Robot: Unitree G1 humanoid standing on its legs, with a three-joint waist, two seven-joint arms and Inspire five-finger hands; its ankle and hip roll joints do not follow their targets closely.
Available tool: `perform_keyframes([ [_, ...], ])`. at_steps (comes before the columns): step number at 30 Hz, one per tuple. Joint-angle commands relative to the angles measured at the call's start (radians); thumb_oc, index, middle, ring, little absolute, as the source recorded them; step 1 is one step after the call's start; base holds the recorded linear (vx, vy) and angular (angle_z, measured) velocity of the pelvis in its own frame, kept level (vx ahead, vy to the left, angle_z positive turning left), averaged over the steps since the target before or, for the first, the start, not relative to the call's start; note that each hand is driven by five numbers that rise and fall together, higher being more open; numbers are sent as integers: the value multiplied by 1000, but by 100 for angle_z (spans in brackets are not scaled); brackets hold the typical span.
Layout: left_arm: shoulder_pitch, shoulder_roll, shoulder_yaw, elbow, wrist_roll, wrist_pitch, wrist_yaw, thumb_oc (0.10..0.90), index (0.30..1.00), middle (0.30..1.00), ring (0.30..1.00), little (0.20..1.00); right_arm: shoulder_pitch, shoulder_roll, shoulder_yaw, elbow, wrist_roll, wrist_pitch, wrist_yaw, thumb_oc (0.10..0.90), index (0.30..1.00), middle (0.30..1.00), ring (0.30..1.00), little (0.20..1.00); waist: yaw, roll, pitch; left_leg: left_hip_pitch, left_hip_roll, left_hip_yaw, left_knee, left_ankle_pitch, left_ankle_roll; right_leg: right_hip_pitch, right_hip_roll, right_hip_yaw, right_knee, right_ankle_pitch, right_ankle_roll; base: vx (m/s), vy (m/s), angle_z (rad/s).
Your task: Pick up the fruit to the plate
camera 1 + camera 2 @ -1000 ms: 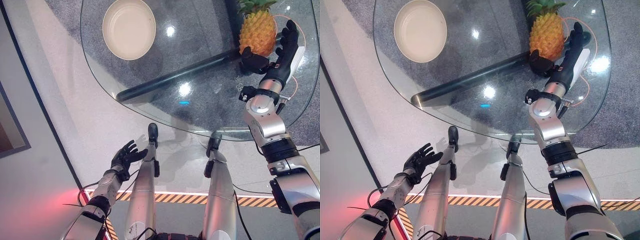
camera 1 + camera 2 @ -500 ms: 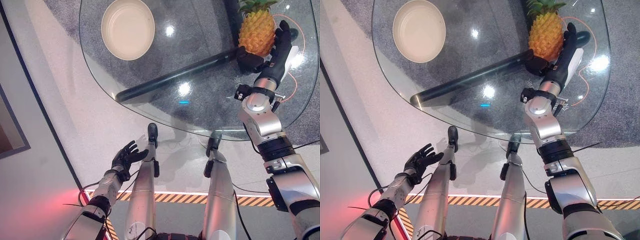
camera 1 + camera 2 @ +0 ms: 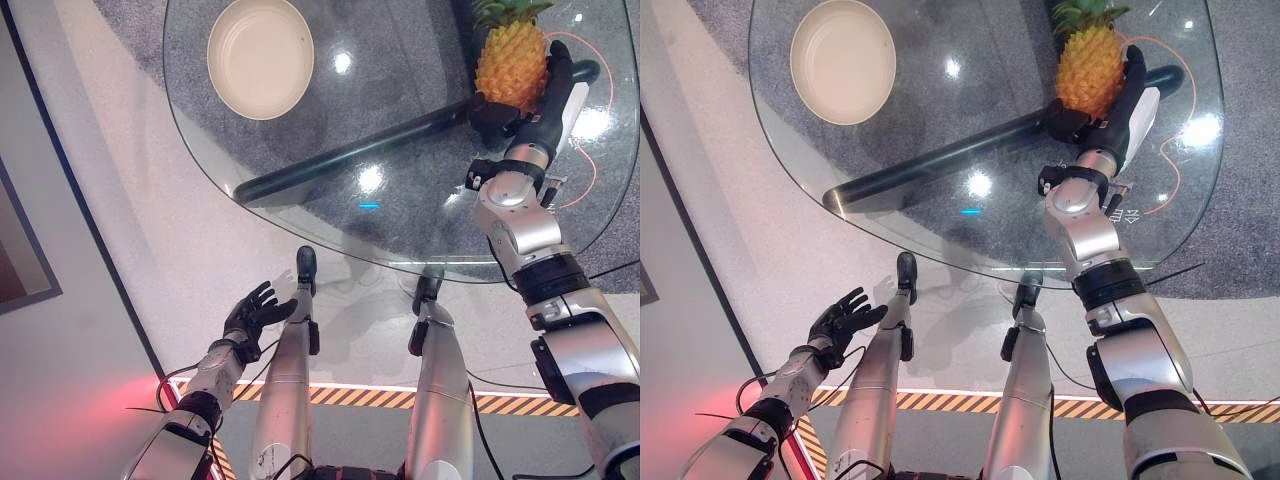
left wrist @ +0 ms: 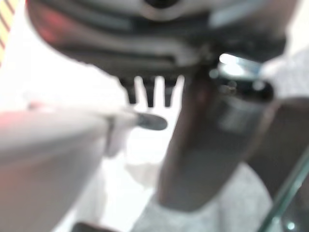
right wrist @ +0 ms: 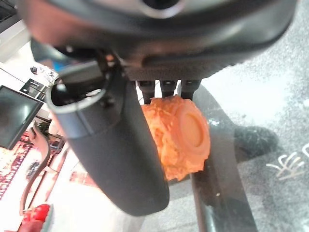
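Observation:
A yellow-orange pineapple [image 3: 510, 65] with a green crown lies on its side at the far right of the round glass table [image 3: 400, 215]. My right hand [image 3: 537, 112] is against it, fingers along its right side and thumb pressed at its lower left. In the right wrist view the pineapple [image 5: 181, 137] sits between the thumb [image 5: 120, 159] and the fingers. An empty cream plate [image 3: 260, 57] lies at the far left of the table. Well below the table's near edge, over the floor, my left hand [image 3: 250, 312] hangs open with spread fingers.
A black tube [image 3: 350, 155] runs slantwise under the glass from the pineapple toward the near left. A thin orange cable [image 3: 590, 150] loops on the floor at the right. Grey carpet shows through the glass between plate and pineapple.
My right hand has moved in from the pineapple's right and come up against it, thumb and fingers now touching the fruit. The left hand has stayed put.

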Motion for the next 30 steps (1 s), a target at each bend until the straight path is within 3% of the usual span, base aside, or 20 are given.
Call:
perform_keyframes([
  [1, 36, 10, -44, 10, 21, -11, -9, 800, 900, 900, 900, 900, -89, -72, 36, -25, 13, -22, -25, 800, 900, 900, 900, 900, 15, 33, -19, -21, -13, -7, 95, -91, 12, 27, -4, -106, -104, 107, -14, 0, 0, 0],
  [5, 34, 14, -49, 7, 20, -7, -11, 800, 900, 900, 900, 900, -106, -74, 43, 23, 44, -11, -26, 800, 900, 900, 900, 900, 21, 35, -19, -23, -14, -9, 94, -91, 13, 27, -4, -109, -104, 106, -14, -2, -2, 1],
  [6, 34, 12, -52, 4, 19, -8, -6, 800, 900, 900, 900, 900, -110, -74, 46, 30, 52, -5, -25, 413, 568, 568, 568, 513, 21, 36, -19, -22, -14, -10, 93, -90, 13, 27, -3, -109, -105, 106, -14, 0, 0, 0],
  [7, 34, 12, -53, 4, 19, -8, -6, 800, 900, 900, 900, 900, -111, -74, 46, 35, 53, -5, -24, 320, 488, 488, 488, 420, 22, 36, -19, -22, -14, -10, 93, -90, 13, 28, -3, -109, -105, 106, -14, 0, 0, 0],
  [8, 31, 14, -56, 5, 17, -7, -8, 800, 900, 900, 900, 900, -120, -74, 49, 57, 58, 0, -17, 100, 300, 300, 300, 200, 23, 37, -19, -22, -14, -11, 94, -90, 13, 28, -4, -109, -104, 107, -14, 0, 0, 0],
  [22, 27, 22, -56, -2, -13, -12, -2, 800, 900, 900, 900, 900, -125, -76, 59, 111, 119, -20, 8, 100, 300, 300, 300, 200, 26, 38, -19, -15, -16, -16, 86, -89, 12, 33, -4, -108, -111, 111, -12, 0, 0, 0],
  [30, 12, 33, 40, -23, -239, -75, 76, 800, 900, 900, 900, 900, -105, -75, 51, 75, 65, -40, 6, 100, 300, 300, 300, 200, 24, 37, -19, -12, -16, -19, 82, -85, 8, 33, -3, -106, -110, 107, -12, 0, 0, 0],
])
